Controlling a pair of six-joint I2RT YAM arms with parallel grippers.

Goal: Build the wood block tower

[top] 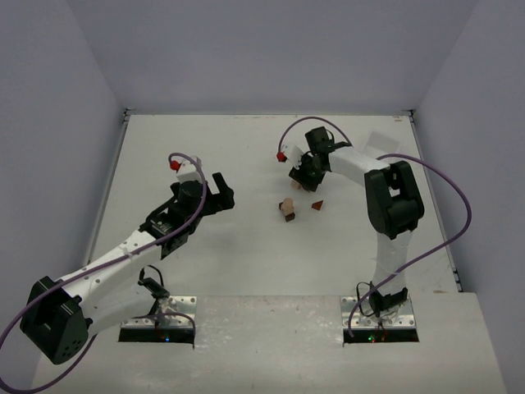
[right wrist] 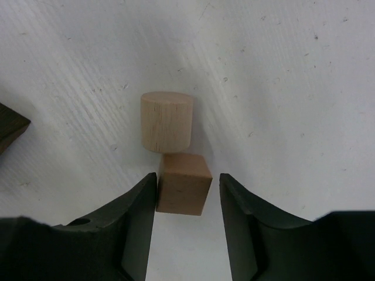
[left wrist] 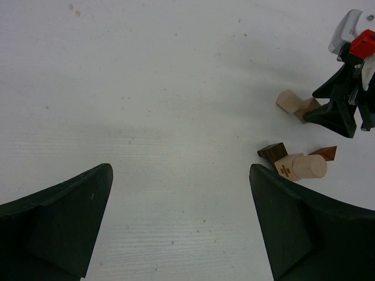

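Observation:
In the right wrist view a tan cube (right wrist: 183, 184) lies on the white table between the fingers of my right gripper (right wrist: 187, 178). The left finger touches the cube and a thin gap shows at the right finger. A pale cylinder (right wrist: 167, 122) rests against the cube's far side. In the top view the right gripper (top: 305, 175) is lowered at the table's back middle. A small cluster of blocks (top: 287, 209) and a reddish wedge (top: 317, 205) lie just in front of it. My left gripper (top: 221, 190) hovers open and empty to the left of them.
The left wrist view shows a dark brown block (left wrist: 272, 153), a pale marked piece (left wrist: 300, 167) and the reddish wedge (left wrist: 325, 153) past the right finger. The right arm's black fingers (left wrist: 340, 111) stand beyond them. White walls enclose the table (top: 205, 148) on three sides.

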